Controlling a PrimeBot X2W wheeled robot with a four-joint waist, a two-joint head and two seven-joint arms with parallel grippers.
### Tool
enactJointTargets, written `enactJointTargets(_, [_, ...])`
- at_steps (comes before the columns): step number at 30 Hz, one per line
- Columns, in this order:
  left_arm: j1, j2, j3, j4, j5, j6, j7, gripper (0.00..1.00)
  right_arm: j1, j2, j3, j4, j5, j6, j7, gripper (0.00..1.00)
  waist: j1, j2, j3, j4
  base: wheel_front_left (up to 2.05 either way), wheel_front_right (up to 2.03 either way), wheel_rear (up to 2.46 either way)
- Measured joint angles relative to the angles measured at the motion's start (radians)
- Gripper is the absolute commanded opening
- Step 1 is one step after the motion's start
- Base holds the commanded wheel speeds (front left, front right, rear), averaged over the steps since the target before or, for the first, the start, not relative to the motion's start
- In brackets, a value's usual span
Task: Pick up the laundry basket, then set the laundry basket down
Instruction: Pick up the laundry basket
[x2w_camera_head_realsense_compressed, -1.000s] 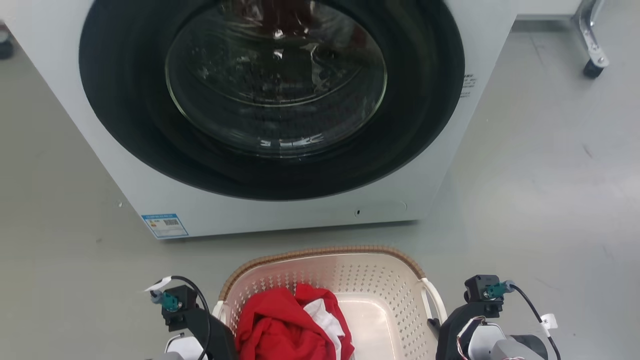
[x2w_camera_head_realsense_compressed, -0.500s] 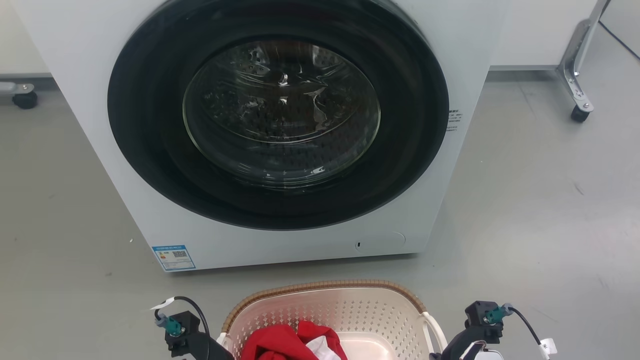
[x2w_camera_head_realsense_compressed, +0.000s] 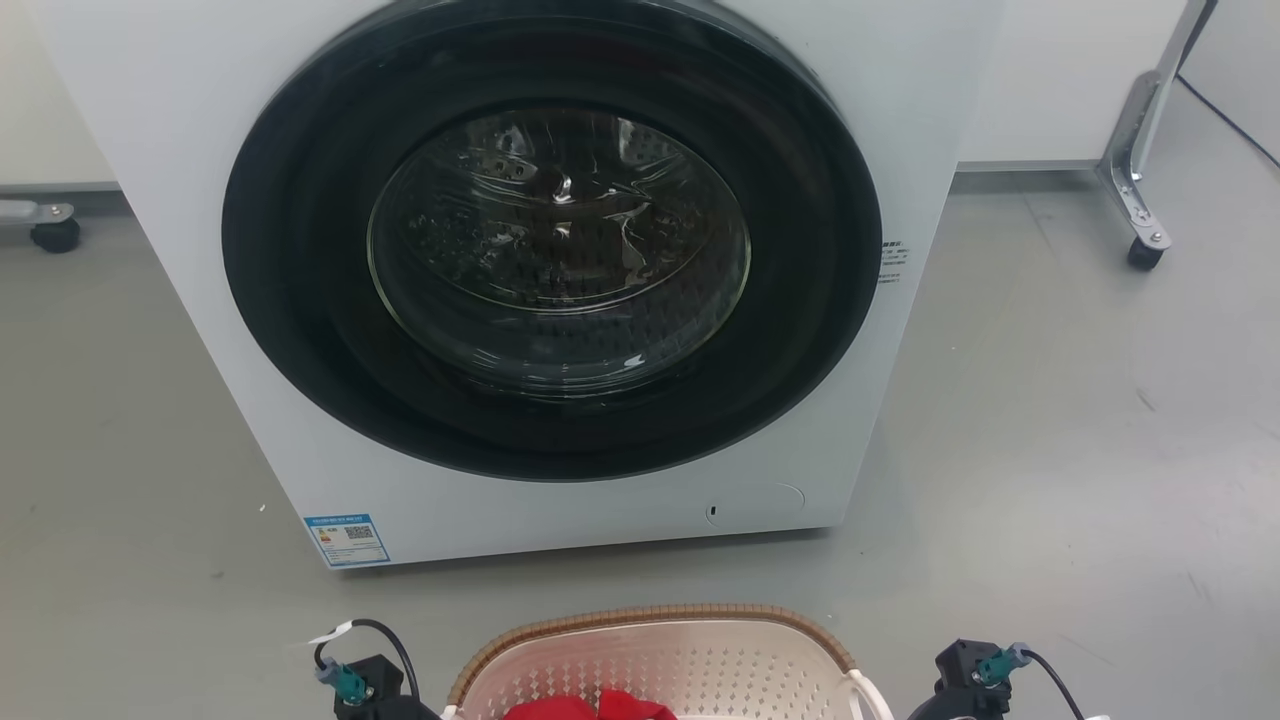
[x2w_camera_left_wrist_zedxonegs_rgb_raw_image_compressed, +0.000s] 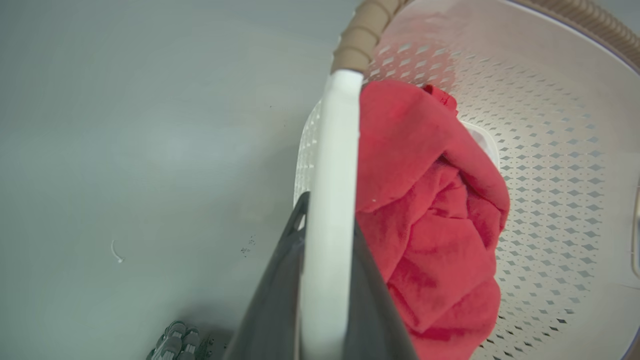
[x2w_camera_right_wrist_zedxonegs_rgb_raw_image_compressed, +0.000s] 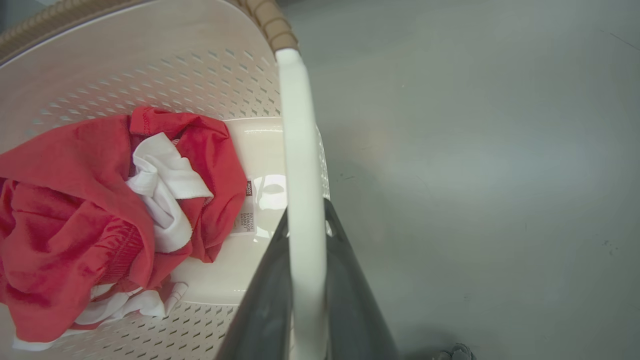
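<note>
In the head view the laundry basket (x2w_camera_head_realsense_compressed: 650, 612) is showing its far brown rim at the bottom centre. It is lying in front of one front-loading washing machine (x2w_camera_head_realsense_compressed: 550, 280) that is filling the upper frame. One caster wheel (x2w_camera_head_realsense_compressed: 55, 235) is standing at the left edge of the grey floor (x2w_camera_head_realsense_compressed: 1050, 450) and a second caster wheel (x2w_camera_head_realsense_compressed: 1145, 253) at the upper right.

The wrist views are adding the basket's inside. One red garment (x2w_camera_left_wrist_zedxonegs_rgb_raw_image_compressed: 425, 210) is lying bunched there, and the right wrist view is also revealing white cloth (x2w_camera_right_wrist_zedxonegs_rgb_raw_image_compressed: 160, 195) and one label (x2w_camera_right_wrist_zedxonegs_rgb_raw_image_compressed: 245, 215).

We are counting two white handles. Our left hand (x2w_camera_left_wrist_zedxonegs_rgb_raw_image_compressed: 327, 220) is clamping the left handle (x2w_camera_left_wrist_zedxonegs_rgb_raw_image_compressed: 332, 150), and our right hand (x2w_camera_right_wrist_zedxonegs_rgb_raw_image_compressed: 305, 215) is clamping the right handle (x2w_camera_right_wrist_zedxonegs_rgb_raw_image_compressed: 300, 140). We cannot tell whether the basket is touching the floor.
</note>
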Motion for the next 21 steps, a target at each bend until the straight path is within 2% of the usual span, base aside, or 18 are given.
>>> enactJointTargets(21, [0.022, -0.001, 0.000, 0.000, -0.026, 0.013, 0.022, 0.00, 0.010, 0.001, -0.004, 0.002, 0.007, 0.000, 0.017, 0.00, 0.0000, 0.0001, -0.021, 0.007, 0.00, 0.00, 0.00])
